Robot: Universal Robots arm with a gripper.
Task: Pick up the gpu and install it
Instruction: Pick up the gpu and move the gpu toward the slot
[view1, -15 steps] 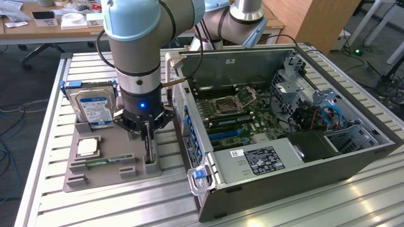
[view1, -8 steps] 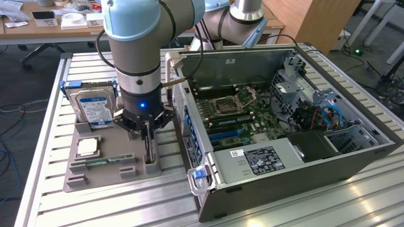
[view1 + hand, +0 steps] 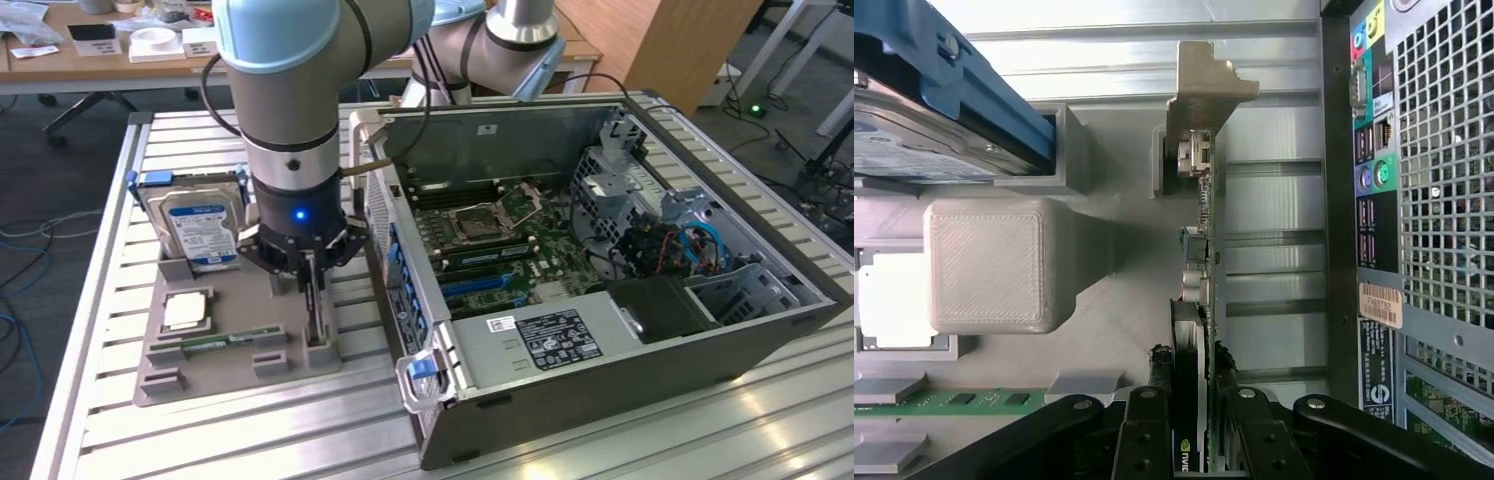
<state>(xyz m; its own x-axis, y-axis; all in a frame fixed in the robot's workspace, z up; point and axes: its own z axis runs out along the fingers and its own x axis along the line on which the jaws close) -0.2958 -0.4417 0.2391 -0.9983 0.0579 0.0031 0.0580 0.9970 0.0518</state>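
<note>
The gpu [image 3: 1194, 250] stands on edge in the grey holder [image 3: 230, 300] on the slatted tabletop [image 3: 200, 440], just beside the open computer case [image 3: 601, 330]. The claw [image 3: 1187, 360] straddles its upper edge and appears to pinch the card from both sides.

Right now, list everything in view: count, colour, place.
gpu: 1, dark, tan bracket, on edge in holder
hard drive: 1, silver, blue label, upright in holder
cpu: 1, silver, flat in holder
ram: 1, green, on edge in holder
holder: 1, grey, on table
pc case: 1, dark grey, open, exterior view's right
table: 1, silver slats, under everything
desk: 1, wood, background
arm: 1, grey and light blue, over holder
gripper: 1, black, shut on gpu
</note>
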